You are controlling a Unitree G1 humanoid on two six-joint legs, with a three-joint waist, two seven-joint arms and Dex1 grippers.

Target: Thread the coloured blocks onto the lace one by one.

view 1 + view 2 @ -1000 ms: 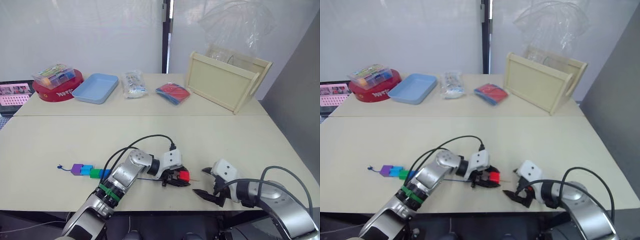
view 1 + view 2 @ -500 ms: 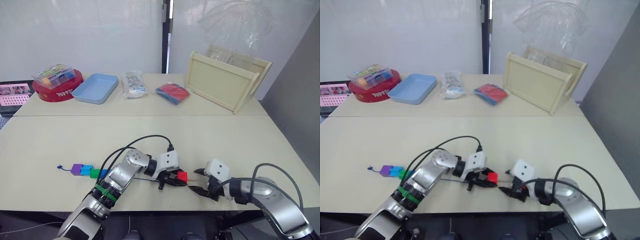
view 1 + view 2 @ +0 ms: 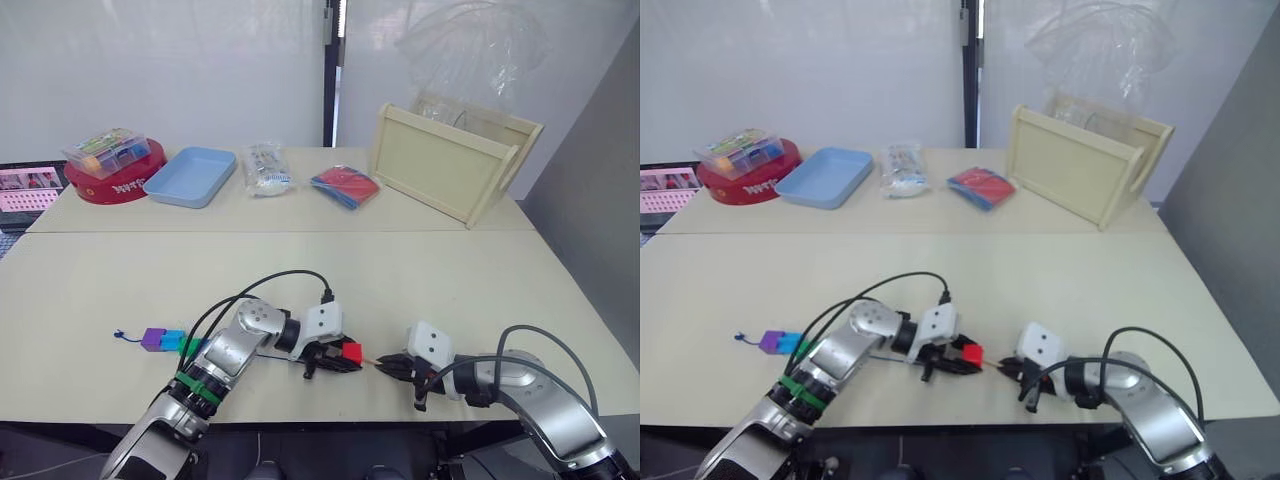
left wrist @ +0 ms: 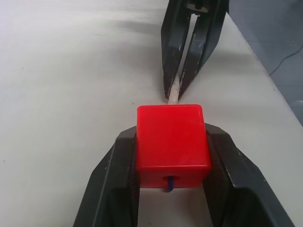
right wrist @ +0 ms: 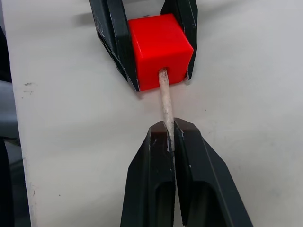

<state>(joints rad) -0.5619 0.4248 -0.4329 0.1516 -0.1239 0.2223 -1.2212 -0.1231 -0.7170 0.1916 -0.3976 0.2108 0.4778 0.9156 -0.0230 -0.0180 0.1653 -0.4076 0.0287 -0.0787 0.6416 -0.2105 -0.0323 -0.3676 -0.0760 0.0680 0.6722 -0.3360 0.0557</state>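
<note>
Left hand [image 4: 171,182] clamps the red cube [image 4: 172,137] between its two fingers, low over the counter [image 3: 420,280] near the front edge. Right hand [image 5: 169,130] faces it from close by, its fingers pinched shut on the pale tip [image 5: 165,101] of the lace [image 3: 275,357], which pokes out of the hole in the cube's near face. On the cube's other side a bit of blue cord shows at the hole, and the cord runs back along the counter under the left arm. Well to the left, the purple block [image 3: 153,339], cyan block [image 3: 173,341] and green block [image 3: 189,346] sit touching in a row on the cord, with the knot [image 3: 118,334] just beyond the purple one
</note>
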